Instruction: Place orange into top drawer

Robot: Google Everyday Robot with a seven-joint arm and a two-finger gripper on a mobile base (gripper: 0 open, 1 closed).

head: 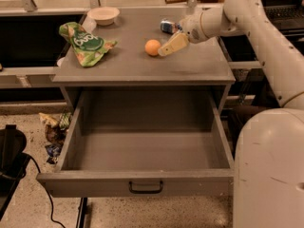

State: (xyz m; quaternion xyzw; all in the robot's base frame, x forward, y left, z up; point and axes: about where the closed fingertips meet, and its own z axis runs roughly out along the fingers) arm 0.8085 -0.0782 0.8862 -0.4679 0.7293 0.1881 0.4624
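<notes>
The orange is a small round orange fruit lying on the grey cabinet top, near its middle. My gripper hangs low over the cabinet top just right of the orange, its tan fingertips almost at the fruit. It holds nothing that I can see. The top drawer is pulled wide open below the cabinet top. Its grey inside is bare and its dark bar handle is centred on the front.
A green snack bag lies at the left of the cabinet top. A white bowl stands at the back left. A crushed blue-silver can lies behind my gripper. My white arm and base fill the right side. Litter lies on the floor at the left.
</notes>
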